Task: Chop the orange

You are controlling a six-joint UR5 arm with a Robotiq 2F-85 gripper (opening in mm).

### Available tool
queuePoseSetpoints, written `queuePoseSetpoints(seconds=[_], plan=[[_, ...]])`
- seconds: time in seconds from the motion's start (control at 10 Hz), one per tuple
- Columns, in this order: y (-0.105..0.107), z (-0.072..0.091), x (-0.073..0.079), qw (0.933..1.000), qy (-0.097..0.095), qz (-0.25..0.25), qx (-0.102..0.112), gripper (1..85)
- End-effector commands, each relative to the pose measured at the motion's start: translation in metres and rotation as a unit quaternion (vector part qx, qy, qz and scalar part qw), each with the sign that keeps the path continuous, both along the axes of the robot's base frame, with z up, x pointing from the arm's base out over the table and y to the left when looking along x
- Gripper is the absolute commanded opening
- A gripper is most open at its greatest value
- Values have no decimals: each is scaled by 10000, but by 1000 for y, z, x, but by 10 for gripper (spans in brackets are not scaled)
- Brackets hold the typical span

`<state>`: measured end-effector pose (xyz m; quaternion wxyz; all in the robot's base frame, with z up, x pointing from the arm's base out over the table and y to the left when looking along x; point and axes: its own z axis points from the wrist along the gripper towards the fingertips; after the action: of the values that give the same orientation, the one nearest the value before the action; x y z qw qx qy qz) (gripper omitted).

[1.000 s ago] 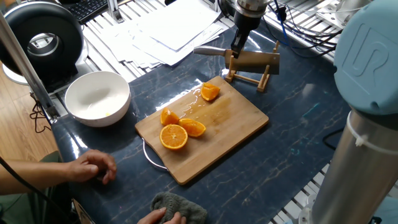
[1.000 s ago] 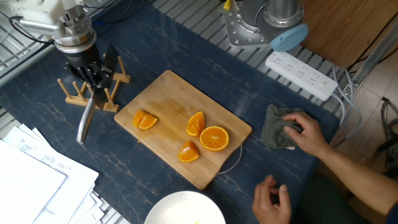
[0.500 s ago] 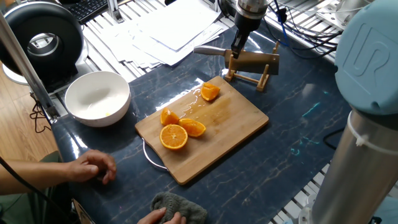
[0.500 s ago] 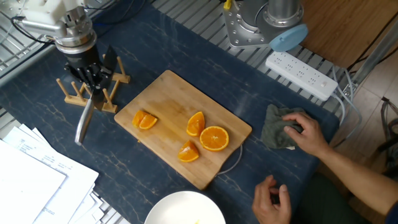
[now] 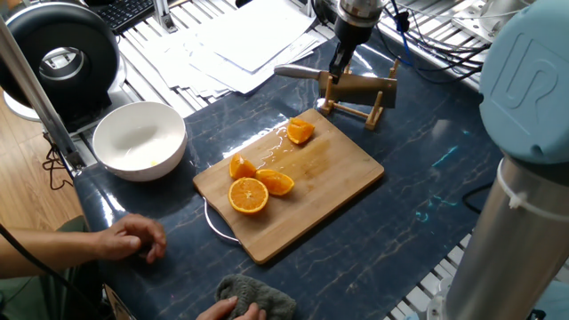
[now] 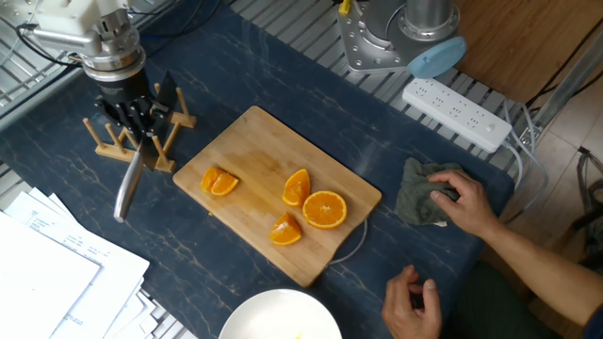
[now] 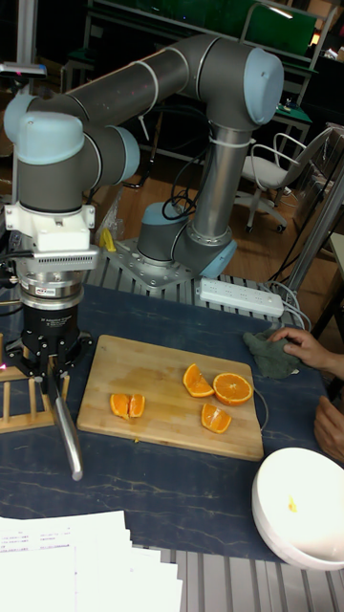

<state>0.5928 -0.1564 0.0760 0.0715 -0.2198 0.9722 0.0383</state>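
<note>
On the cutting board (image 6: pixel 254 141), 9 o'clock end in the other fixed view: the orange (image 6: pixel 219 181) lies flat, cut flesh up. A seam down its middle makes it read as two small pieces that touch.
Orange, change: none. It sits on the same spot as a second ago.
Other fruit: the round half (image 6: pixel 325 208) and two loose wedges (image 6: pixel 297 186) lie toward the board's 3 o'clock end, well apart from the orange and also unmoved.
Knife (image 6: pixel 127 184): off the board, at 9 to 10 o'clock from the orange, with the handle angled down over the surface (image 6: pixel 236 282) and its end pointing away from the fruit.
Fingers (image 6: pixel 135 113): pinched on the heel of the knife's blade, right at the wooden rack (image 6: pixel 165 141).
Knife and fingers, change: over the last second they have crept slightly farther from the board, and the rack seems to have been nudged along with them.
Reading: the blade is not heading for the fruit. With the seam already there, the cut looks made and the knife looks to be going back to its rack, though that is a judgement.
Edge of scene: a person's hand (image 6: pixel 462 202) rests on a grey cloth (image 6: pixel 419 202) at 3 o'clock, clear of the blade.
</note>
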Motion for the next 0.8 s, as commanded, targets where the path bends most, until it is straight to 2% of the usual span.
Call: queuePoseSetpoints(seconds=[0.0,0.3,0.5,0.7], plan=[[-5,2,-3,9999,42,88,-31,230],[-5,2,-14,9995,247,194,16,230],[0,0,-17,9993,307,188,134,237],[7,1,-19,9987,360,178,298,283]])
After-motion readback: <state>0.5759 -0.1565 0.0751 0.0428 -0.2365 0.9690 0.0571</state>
